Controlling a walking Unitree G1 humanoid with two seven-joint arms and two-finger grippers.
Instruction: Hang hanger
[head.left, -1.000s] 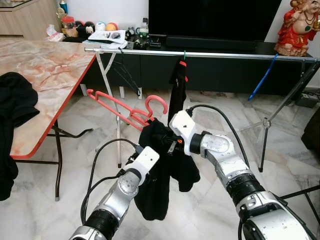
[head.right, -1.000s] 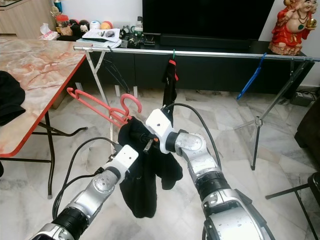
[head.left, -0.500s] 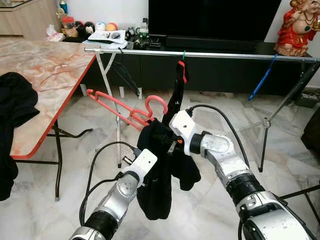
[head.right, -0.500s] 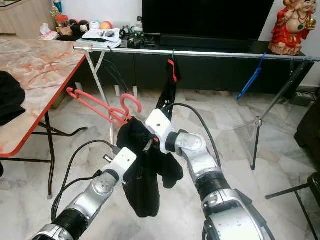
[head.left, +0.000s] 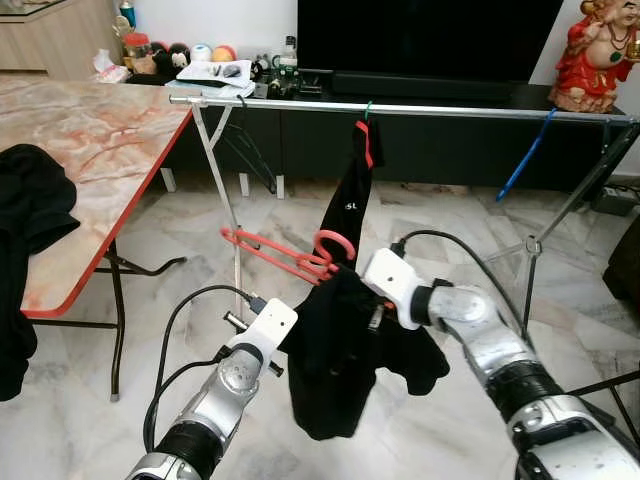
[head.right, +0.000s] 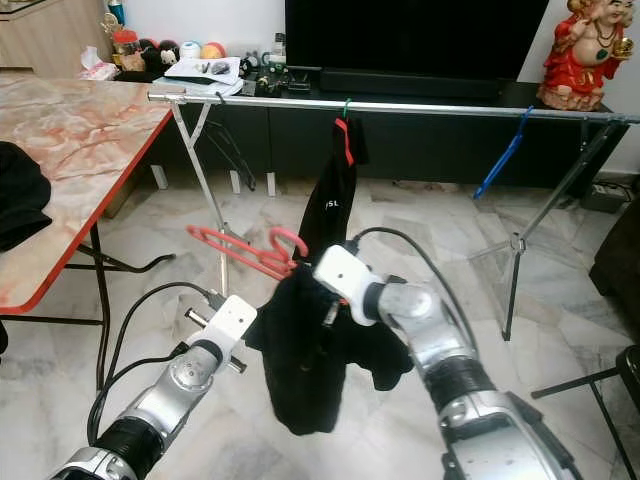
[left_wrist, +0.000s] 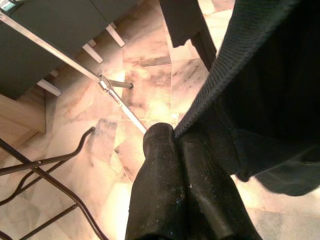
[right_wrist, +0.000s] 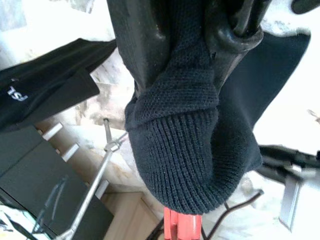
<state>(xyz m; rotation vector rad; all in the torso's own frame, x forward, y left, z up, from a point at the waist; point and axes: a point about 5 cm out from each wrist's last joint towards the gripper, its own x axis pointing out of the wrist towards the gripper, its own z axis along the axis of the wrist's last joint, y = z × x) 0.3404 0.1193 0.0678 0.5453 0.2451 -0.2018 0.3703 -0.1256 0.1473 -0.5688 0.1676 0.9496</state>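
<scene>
Nearest to us, our left tool (head.left: 285, 335) sits lower than half a second ago and has slipped off the black garment (head.left: 345, 360). In the left wrist view its two fingers (left_wrist: 165, 200) are pressed together with nothing between them, the knit edge only brushing their tips.

Just beyond, at about three o'clock from it, our right tool (head.left: 372, 312) is clamped on a bunched fold of the garment. In the right wrist view the knit bulges from between the fingers (right_wrist: 150, 30) with a bit of red plastic below. The load now hangs from this one tool.

The red hanger (head.left: 290, 258) has dropped and swung. It now lies nearly level, its hook (head.left: 335, 245) above the bunched fabric, its arm pointing toward ten o'clock.

Farther off at twelve o'clock runs the rail (head.left: 400, 107), well above the hook, with another black garment (head.left: 355, 185) and a blue hanger (head.left: 525, 155) on it. At nine o'clock stands the marble surface (head.left: 90, 130).

We judge the hanging not yet done. The hook must rise to the rail.
</scene>
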